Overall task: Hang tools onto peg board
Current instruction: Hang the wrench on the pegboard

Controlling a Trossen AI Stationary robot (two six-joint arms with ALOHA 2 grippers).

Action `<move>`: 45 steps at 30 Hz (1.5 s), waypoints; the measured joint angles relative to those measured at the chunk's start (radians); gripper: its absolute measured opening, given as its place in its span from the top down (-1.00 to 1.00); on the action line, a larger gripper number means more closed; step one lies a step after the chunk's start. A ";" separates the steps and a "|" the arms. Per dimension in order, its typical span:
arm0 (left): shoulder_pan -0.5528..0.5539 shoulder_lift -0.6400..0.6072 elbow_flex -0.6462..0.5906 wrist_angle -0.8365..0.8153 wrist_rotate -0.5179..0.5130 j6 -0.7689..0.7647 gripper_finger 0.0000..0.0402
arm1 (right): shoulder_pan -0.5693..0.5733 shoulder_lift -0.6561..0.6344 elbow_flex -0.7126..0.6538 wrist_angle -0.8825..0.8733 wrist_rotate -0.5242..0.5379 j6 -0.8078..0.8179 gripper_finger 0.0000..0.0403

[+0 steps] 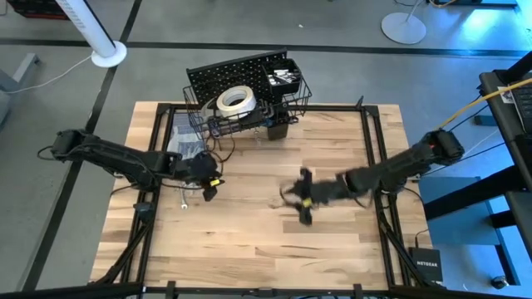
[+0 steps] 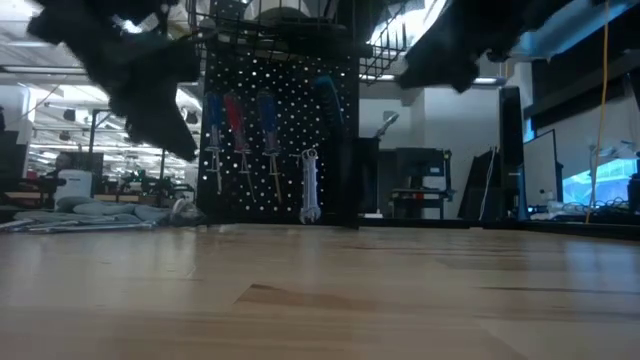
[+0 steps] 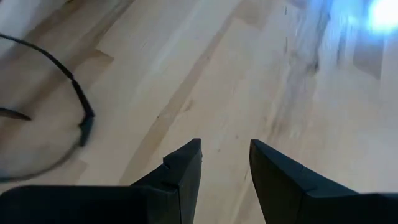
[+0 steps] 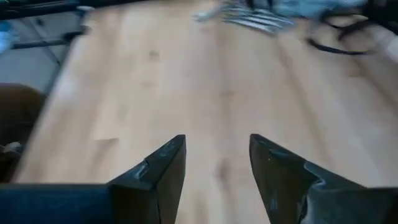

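The black peg board (image 1: 237, 75) stands upright at the table's far edge. On its front hang blue- and red-handled screwdrivers (image 2: 238, 125) and a silver wrench (image 2: 309, 186). A white tape roll (image 1: 235, 100) lies in its wire basket. Silver tools (image 4: 252, 20) lie on the table's left part by grey gloves (image 2: 95, 212); a small wrench (image 1: 184, 199) lies near my left gripper. My left gripper (image 1: 209, 188) (image 3: 225, 163) hangs open above bare wood left of centre. My right gripper (image 1: 304, 201) (image 4: 217, 158) hangs open over the table's middle.
A black square cup (image 1: 277, 129) sits at the peg board's foot. A black cable loop (image 3: 74, 118) lies on the wood near my left gripper. Bare wooden table (image 1: 249, 241) spreads across the near half. A black frame (image 1: 372, 141) borders the table's sides.
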 joint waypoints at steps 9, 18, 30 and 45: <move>0.128 0.127 0.244 -0.566 0.065 -0.100 0.36 | 0.320 0.252 -0.082 0.498 0.405 0.209 0.10; -0.060 0.154 0.203 -0.849 0.241 -0.618 0.36 | 0.338 0.407 -0.084 0.587 0.398 0.243 0.10; -0.277 0.153 0.038 -0.663 0.229 -1.229 0.37 | 0.330 0.407 -0.084 0.556 0.351 0.246 0.10; -0.289 0.147 -0.059 -0.571 0.149 -1.225 0.37 | 0.329 0.407 -0.084 0.555 0.372 0.246 0.10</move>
